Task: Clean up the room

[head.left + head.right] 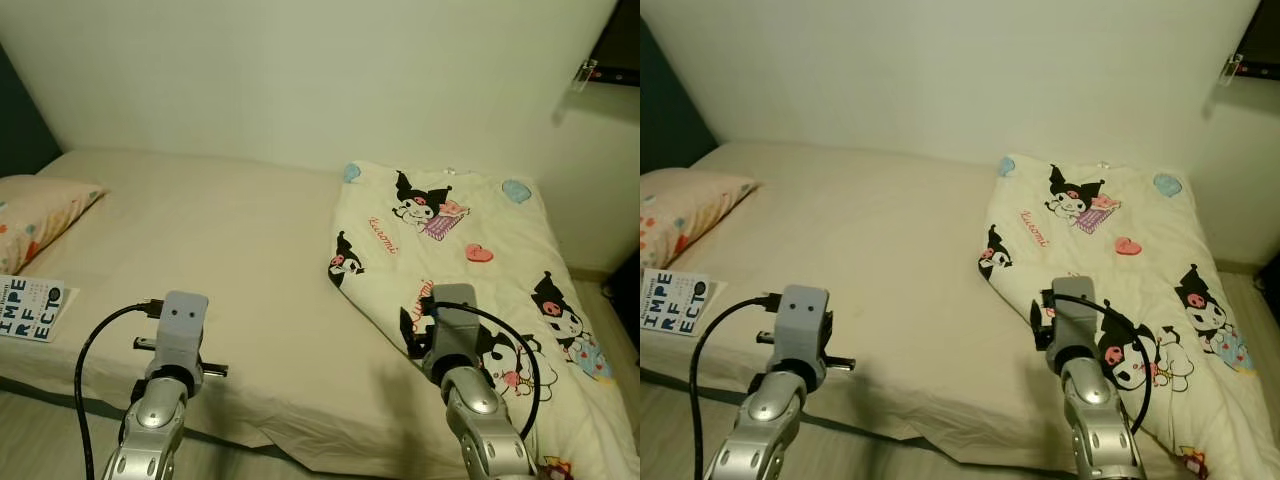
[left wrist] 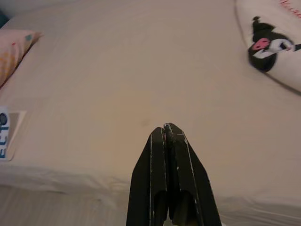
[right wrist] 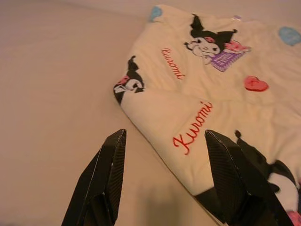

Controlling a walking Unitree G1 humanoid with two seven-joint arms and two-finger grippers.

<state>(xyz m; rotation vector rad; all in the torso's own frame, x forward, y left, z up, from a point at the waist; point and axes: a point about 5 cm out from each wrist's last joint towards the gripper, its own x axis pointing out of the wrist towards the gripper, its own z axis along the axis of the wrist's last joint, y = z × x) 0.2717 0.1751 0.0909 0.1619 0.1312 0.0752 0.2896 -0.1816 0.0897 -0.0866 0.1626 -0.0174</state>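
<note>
This is a bedroom in a home. A low bed [image 1: 220, 260] with a plain cream sheet stands against a bare white wall [image 1: 300, 70], with a patterned pillow [image 1: 35, 215] at one end and a cartoon-printed blanket [image 1: 470, 270] spread over the other. A book [image 1: 30, 308] lies at the mattress edge.

We face a bed [image 1: 230, 260] running along the wall [image 1: 300, 70]. A blanket [image 1: 470, 270] lies over its right part, reaching the near edge. A pillow [image 1: 40, 215] rests at the far left, with a book [image 1: 30, 308] just before it near the bed's front edge.
</note>
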